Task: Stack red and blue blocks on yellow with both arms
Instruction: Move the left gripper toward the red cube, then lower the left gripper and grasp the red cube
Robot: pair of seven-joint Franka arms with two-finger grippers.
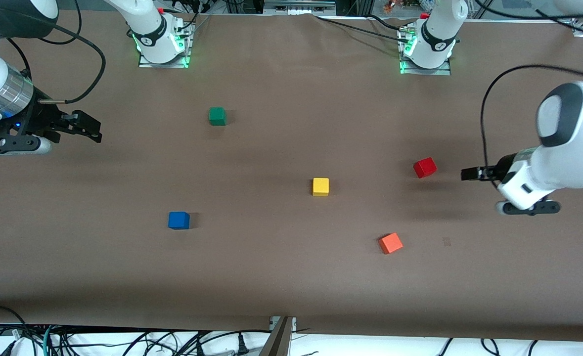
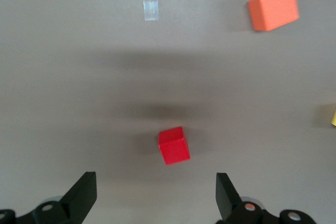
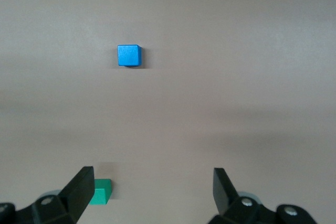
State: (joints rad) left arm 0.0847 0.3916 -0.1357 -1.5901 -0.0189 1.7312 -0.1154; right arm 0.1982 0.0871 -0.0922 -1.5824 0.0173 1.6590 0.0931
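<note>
You have five small matte cubes with crisp edges, each resting apart on the flat brown table cover (image 1: 291,277). The yellow cube (image 1: 320,187) sits near the middle of the table. The red cube (image 1: 425,167) lies toward the left arm's end, turned slightly askew, a little farther from the front camera than the yellow one. The blue cube (image 1: 178,220) lies toward the right arm's end, nearer the front camera than the yellow one.

Your left gripper (image 1: 469,173) hangs over the table at the left arm's end, high up and still short of the red cube, with its black fingers (image 2: 84,195) spread wide and holding nothing; in the left wrist view the red cube shows between them but clear of both. Your right gripper (image 1: 91,129) hangs over the right arm's end of the table, fingers (image 3: 79,190) likewise wide apart and empty.

An orange cube (image 1: 390,243) lies nearer the front camera than the red one, and a green cube (image 1: 217,116) sits farther from it than the blue one. A small pale tape patch (image 2: 151,10) marks the cover near the orange cube.
</note>
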